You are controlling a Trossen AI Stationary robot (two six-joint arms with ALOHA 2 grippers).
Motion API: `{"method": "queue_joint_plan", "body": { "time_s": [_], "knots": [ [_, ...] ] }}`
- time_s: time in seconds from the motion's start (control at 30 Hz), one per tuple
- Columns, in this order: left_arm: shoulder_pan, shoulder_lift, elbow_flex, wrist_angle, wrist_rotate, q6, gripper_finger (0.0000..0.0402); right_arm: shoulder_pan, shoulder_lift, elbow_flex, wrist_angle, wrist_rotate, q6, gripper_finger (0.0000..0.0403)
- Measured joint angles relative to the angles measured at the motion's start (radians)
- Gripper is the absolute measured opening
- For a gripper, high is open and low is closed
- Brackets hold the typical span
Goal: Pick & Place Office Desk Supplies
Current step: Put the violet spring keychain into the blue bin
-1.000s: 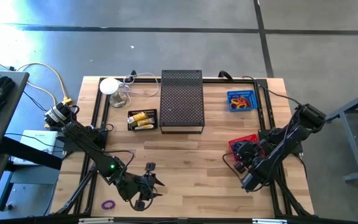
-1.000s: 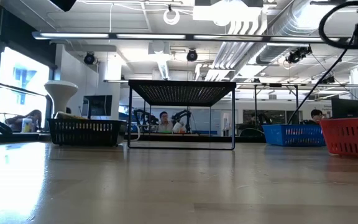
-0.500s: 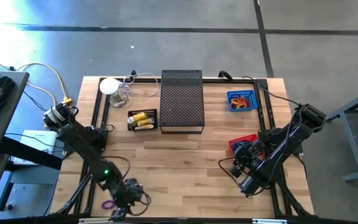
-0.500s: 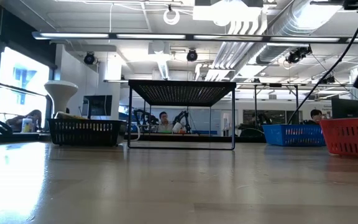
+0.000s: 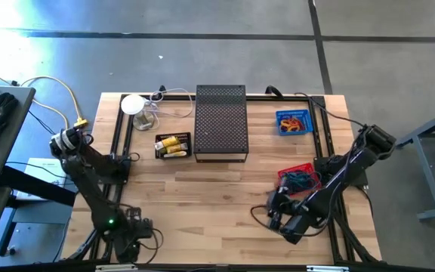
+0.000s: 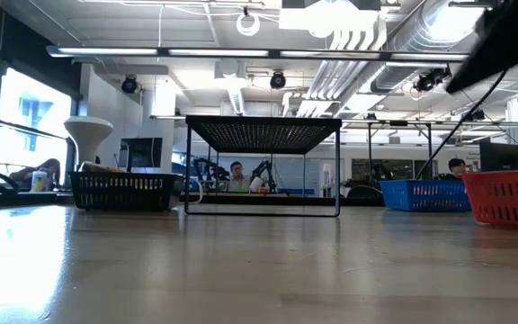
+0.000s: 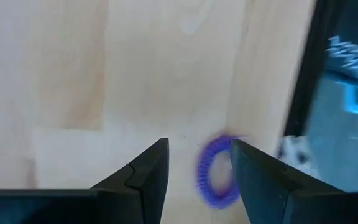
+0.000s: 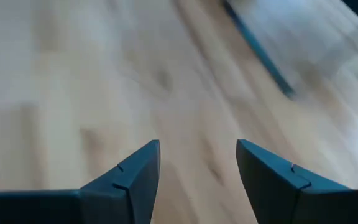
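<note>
Hovering at the lower left of the overhead frame, the left gripper has its fingers apart, empty, with a small purple rubber-band loop lying on the light wooden table between the tips. Only its wrist view shows that loop. Right gripper, lower right, also gapes empty over bare wood.

A small purple rubber-band loop lies flat on the wood, low and right of centre in the left wrist view. Dark loops fill the red basket, right of centre in the high view.
</note>
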Motion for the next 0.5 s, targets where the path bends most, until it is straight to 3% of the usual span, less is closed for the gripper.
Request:
{"method": "queue_joint_plan", "body": {
  "time_s": [0.13, 0.23, 0.37, 0.5],
  "knots": [
    [-0.024, 0.000, 0.000, -0.031, -0.065, -0.008, 0.0166, -0.027, 0.000, 0.000, 0.295, -0.052, -0.283, 0.0199],
    [-0.029, 0.000, 0.000, -0.040, -0.070, 0.024, 0.0166, -0.045, 0.000, 0.000, 0.483, -0.162, -0.458, 0.0199],
    [-0.041, 0.001, 0.000, -0.072, -0.070, 0.052, 0.0166, -0.056, 0.000, 0.000, 0.656, -0.273, -0.592, 0.0199],
    [-0.064, 0.014, 0.000, -0.070, -0.069, 0.022, 0.0166, -0.056, 0.000, 0.000, 0.716, -0.296, -0.677, 0.0199]
  ]
}}
